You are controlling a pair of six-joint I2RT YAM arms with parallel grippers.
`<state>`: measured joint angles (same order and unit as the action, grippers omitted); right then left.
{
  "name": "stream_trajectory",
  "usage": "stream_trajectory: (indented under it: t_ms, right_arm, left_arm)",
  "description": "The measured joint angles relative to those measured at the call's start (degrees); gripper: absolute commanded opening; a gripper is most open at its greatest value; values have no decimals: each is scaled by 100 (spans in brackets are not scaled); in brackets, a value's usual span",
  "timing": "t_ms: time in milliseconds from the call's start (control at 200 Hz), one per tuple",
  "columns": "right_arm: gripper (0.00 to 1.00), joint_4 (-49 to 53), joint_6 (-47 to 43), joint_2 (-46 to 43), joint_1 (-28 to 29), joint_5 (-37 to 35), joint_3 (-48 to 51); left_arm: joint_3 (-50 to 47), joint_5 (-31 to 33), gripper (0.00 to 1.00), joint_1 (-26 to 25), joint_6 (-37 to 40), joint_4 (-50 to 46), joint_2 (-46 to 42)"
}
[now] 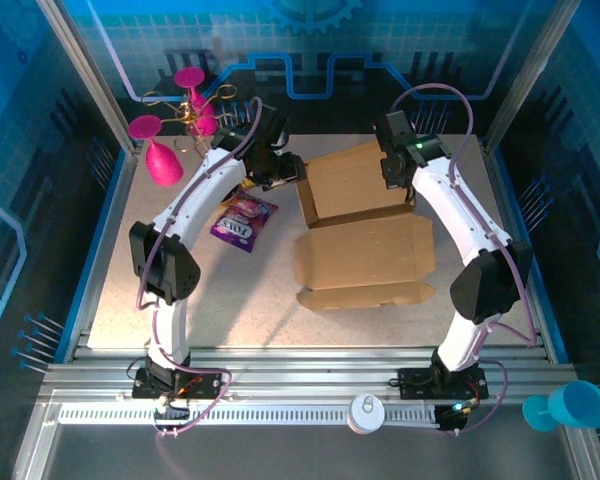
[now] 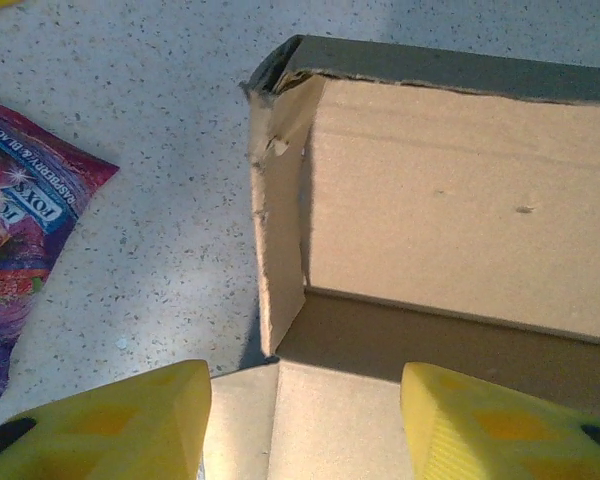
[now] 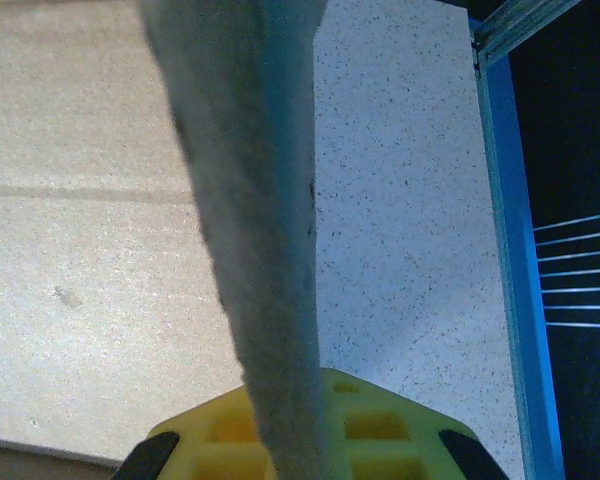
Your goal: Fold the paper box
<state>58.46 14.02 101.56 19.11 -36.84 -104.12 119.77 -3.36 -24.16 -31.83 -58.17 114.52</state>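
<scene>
Brown box (image 1: 365, 245) lies just right of the packet (image 1: 245, 222), left gripper (image 2: 305, 400) spread above its corner nearest the packet, right gripper (image 3: 288, 415) pinching its raised wall edge farthest from the packet.

Bright overhead light here. Between the jaws of the right gripper (image 3: 280, 435), the brown corrugated cardboard box (image 3: 250, 200) looms blurred and shaded.
</scene>
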Motion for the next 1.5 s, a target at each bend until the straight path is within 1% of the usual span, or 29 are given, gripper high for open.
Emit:
stream_trajectory:
  t_ms: [185,465,580,660,790,835,886,981,1046,1146,1231,1361,1496]
  right_arm:
    - [0,-4,37,-11,-129,39,55]
    - [0,-17,90,-118,-205,168,258]
    - [0,-22,273,-173,-413,337,431]
    - [0,-15,509,-181,-651,498,540]
    - [0,-24,1001,-181,-1113,896,741]
    - [0,-24,1196,-181,-1276,1056,835]
    - [0,-33,1381,-181,-1440,1226,957]
    - [0,-52,1692,-179,-1672,1528,1176]
    - [0,-55,1843,-151,-1755,1687,1248]
    - [0,-81,2000,-52,-1803,1891,1276]
    - [0,-114,2096,7,-1808,1982,1331]
    - [0,-153,2203,48,-1818,2107,1432]
    - [0,-186,2253,111,-1873,2175,1482]
  left_arm:
    - [-177,101,53,28,2,83,-258]
    - [-334,96,51,192,-2,236,-179]
    - [-520,92,50,144,-116,345,-195]
    - [-914,61,50,50,-361,452,-323]
    - [-1993,4,50,-295,-1211,699,-922]
    - [-2437,4,52,-535,-1665,809,-1237]
    - [-2999,2,58,-844,-2146,1040,-1637]
    - [-4138,-57,62,-1495,-3230,1705,-2396]
    - [-4793,-195,64,-1777,-3934,2103,-2688]
    - [-5576,-317,68,-1816,-4809,2879,-2691]
    - [-6013,-339,69,-1779,-5383,3473,-2546]
    - [-6225,-363,70,-1814,-6019,4151,-2269]
    - [-6430,-315,71,-1888,-6494,4732,-2240]
